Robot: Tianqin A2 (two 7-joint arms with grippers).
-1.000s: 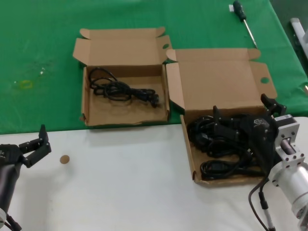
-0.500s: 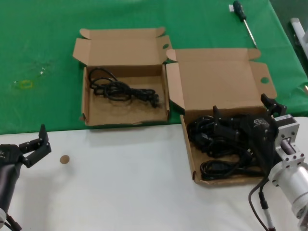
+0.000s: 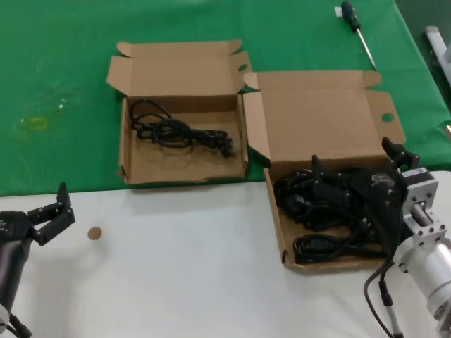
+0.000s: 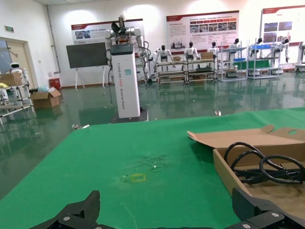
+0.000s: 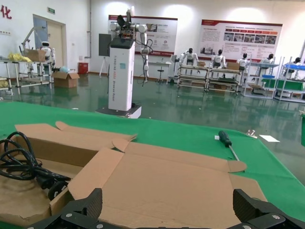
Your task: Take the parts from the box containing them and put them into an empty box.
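Green cloth (image 3: 56, 70) across the far half of the worktop, bare white table (image 3: 176, 274) across the near half; beyond, in both wrist views, a bright hall with display boards and standing robots.

At about eleven o'clock on the cloth, the smaller box (image 3: 125, 151), lid folded back, with one cord bundle (image 3: 176, 132) lying loose toward its far side. Just beside it, at roughly three o'clock, the larger box (image 3: 324, 120), lid open and a round hole in the side flap, near end resting on the white table. Inside that one, a tangled heap of black cords (image 3: 310, 204) filling the tray.

Right gripper (image 3: 352, 169) down at the far end of the larger box, low over the heap, fingers spread wide apart; possibly touching the top cords, though hard to tell against black on black. Nothing seen clamped between the fingers.

Left gripper (image 3: 55, 211) parked at eight o'clock over the white table, well apart from both boxes, fingers likewise spread.

Near it, a small brown disc (image 3: 94, 233) on the white surface. At one o'clock, far out on the cloth, a screwdriver (image 3: 356, 24).
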